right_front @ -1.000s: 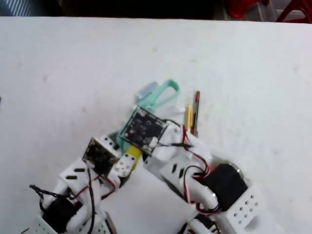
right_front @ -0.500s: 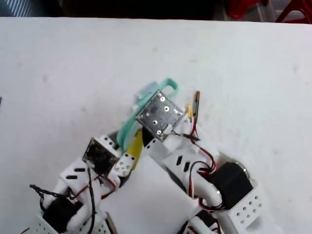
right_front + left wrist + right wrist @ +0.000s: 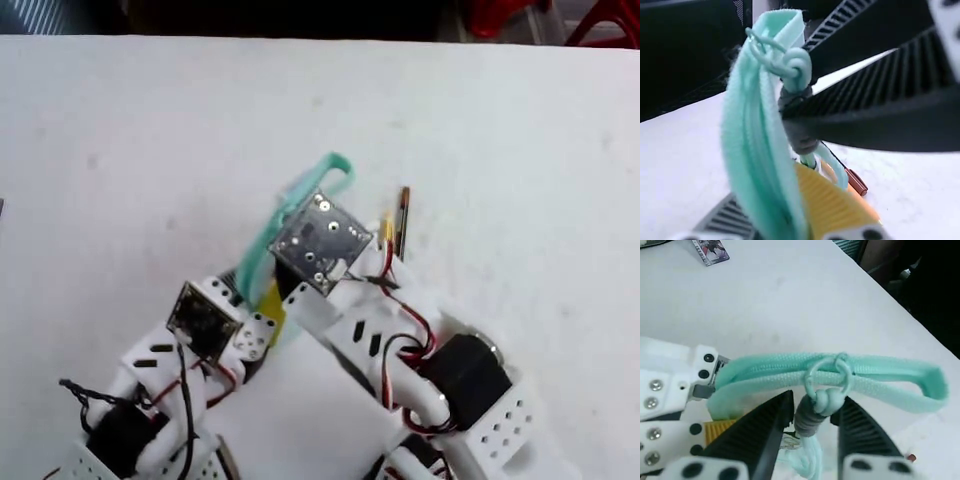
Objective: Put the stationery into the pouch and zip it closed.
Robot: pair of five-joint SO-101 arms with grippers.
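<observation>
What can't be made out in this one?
Pouch contents: high view, the arms cover its body.
Pencils: near ends hidden under an arm, high view.
Zip, open or shut: blurred in left wrist view, right gripper on the pull in front.
Card: right wrist view, cut off by the edge.

The high view looks steeply down on the white table (image 3: 120,120), with the far edge at 12 o'clock and the arms entering from 6 o'clock. The left wrist view sits very near the mint pouch (image 3: 760,165), facing nearly level across the table. The right wrist view looks down past its own black jaws. All three views share the pouch, and both wrist views show its zipper pull (image 3: 810,420).
</observation>
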